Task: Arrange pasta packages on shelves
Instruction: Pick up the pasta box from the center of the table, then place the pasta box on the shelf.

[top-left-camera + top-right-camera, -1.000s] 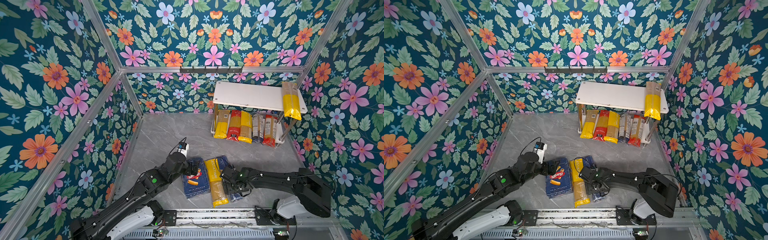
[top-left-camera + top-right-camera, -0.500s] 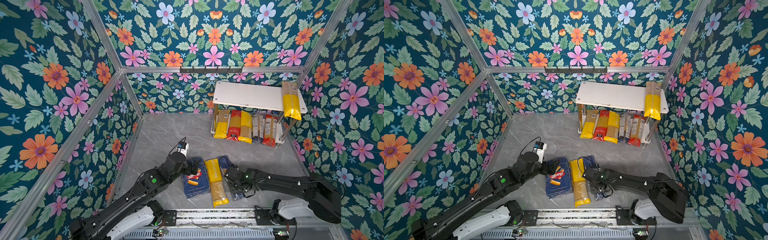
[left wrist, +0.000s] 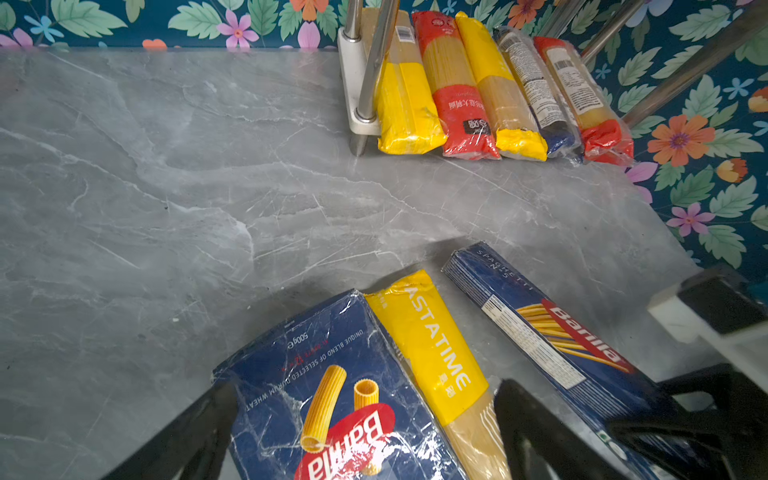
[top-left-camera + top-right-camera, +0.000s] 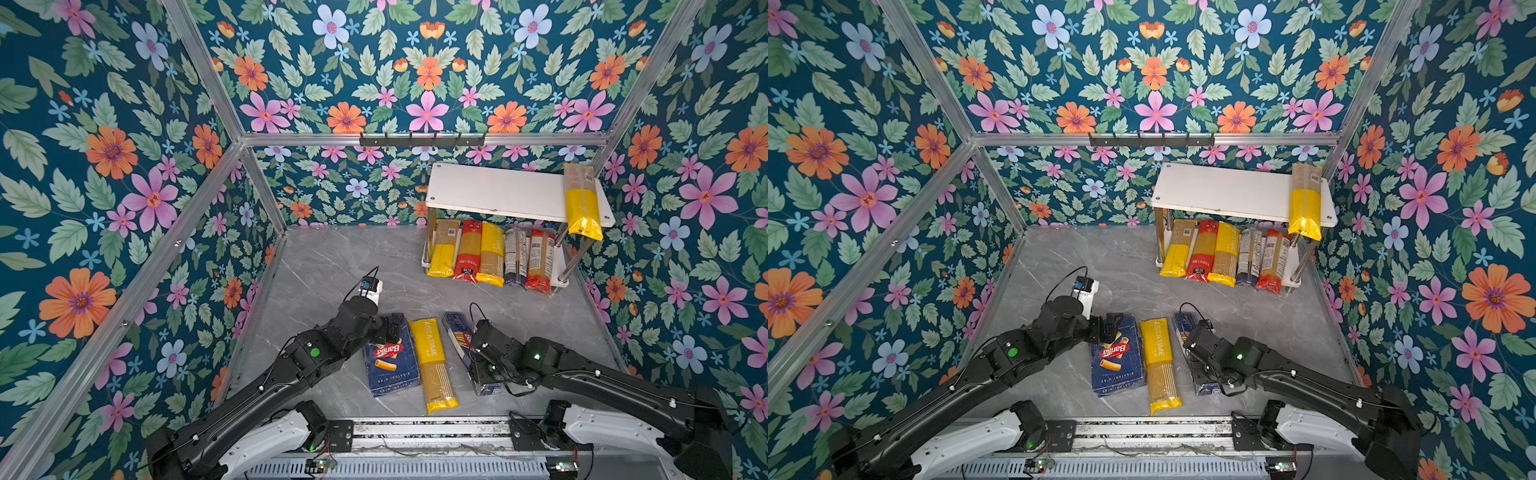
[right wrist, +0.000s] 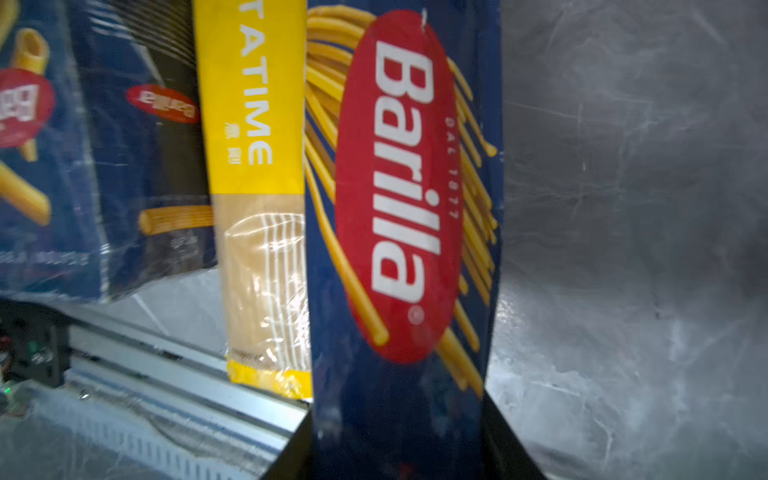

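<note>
the narrow barilla pack (image 5: pixel 399 208), reading "barilla", "dal 1877" and "spaghetti n 5", is held up above the table (image 4: pixel 332 266) at its near side, and the right fingers (image 5: pixel 505 449) pinch its long sides. just beside it lies the pastatime bag (image 4: pixel 430 361), yellow, with "pastatime" in white. touching that is the wide barilla pack (image 4: pixel 390 361), where we read "rigatoni n°89", "500g" and "unique blend of selected durum wheat". the left fingers (image 3: pixel 536 432) stand spread wide over the wide pack's far end, gripping nothing. we count two packages on the table. well apart, by the back wall, the shelves (image 4: pixel 498 191) carry six more. five bags (image 4: pixel 490 253) lie side by side on the lower board, and one top yellow bag (image 4: pixel 582 203) overhangs the upper board's front edge.
</note>
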Tool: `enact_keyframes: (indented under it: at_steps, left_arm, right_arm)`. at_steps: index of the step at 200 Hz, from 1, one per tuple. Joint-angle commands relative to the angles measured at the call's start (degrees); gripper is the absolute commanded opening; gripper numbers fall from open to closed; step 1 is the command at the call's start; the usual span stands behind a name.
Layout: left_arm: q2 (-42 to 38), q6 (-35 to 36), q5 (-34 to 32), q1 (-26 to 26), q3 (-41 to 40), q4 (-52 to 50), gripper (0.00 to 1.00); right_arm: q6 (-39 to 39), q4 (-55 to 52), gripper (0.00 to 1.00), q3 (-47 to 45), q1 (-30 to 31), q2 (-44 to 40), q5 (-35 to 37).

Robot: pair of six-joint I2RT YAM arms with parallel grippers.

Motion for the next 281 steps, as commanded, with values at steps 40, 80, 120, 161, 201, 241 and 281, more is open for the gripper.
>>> enact_keyframes:
  at_steps: [40, 80, 120, 161, 201, 241, 281]
  left_arm:
    - [3.5, 2.0, 0.4, 0.0, 2.9, 2.5, 1.0]
    - [5.1, 2.8, 0.0, 0.0, 5.2, 2.5, 1.0]
    - [6.7, 4.0, -0.6, 0.1, 8.8, 1.7, 1.0]
    - [10.1, 6.5, -1.1, 0.1, 14.0, 0.6, 1.0]
    - [13.7, 8.5, -1.0, 0.1, 18.8, 0.4, 1.0]
    - [17.1, 10.1, -0.3, 0.2, 22.5, 1.4, 1.0]
    - [20.0, 11.9, 0.5, 0.4, 25.5, 2.5, 1.0]
  right_arm:
    - [-2.0, -3.8, 0.4, 5.1, -0.7, -7.0, 2.2]
    - [-3.9, -6.9, 0.39, 10.9, -0.7, -7.3, 3.8]
    - [-6.9, -11.0, 0.39, 19.5, -0.7, -7.2, 7.1]
    - [-11.6, -15.1, 0.38, 30.1, -1.5, -6.1, 12.4]
    - [-17.1, -16.8, 0.38, 40.6, -2.9, -3.6, 17.3]
    - [-23.5, -15.2, 0.39, 50.1, -7.1, 1.4, 22.8]
    - [-29.1, -12.0, 0.39, 59.1, -19.0, 9.7, 20.9]
